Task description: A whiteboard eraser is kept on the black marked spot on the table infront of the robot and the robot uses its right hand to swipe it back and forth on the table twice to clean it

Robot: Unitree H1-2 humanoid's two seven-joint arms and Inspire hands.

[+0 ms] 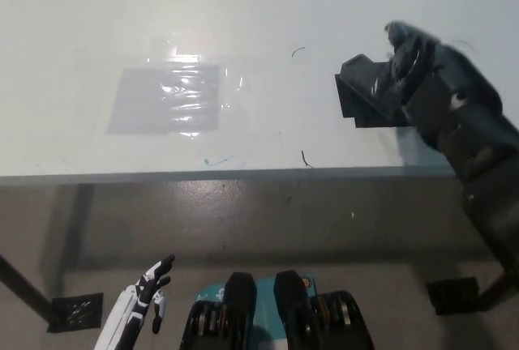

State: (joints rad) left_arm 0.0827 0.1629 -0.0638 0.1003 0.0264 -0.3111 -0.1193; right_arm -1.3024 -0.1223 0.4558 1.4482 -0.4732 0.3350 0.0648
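One dark rectangular whiteboard eraser [365, 83] lies on the black marked patch [350, 105] at the right side of the pale grey table [243, 10]. Its long axis runs diagonally, from the upper left down toward the lower right. The black right hand [413, 66] covers the eraser's right part; whether its fingers clasp the eraser cannot be told. A shiny clear plastic sheet [166, 97] lies well apart to the left. The white left hand [146, 297] hangs below the table edge, fingers spread.
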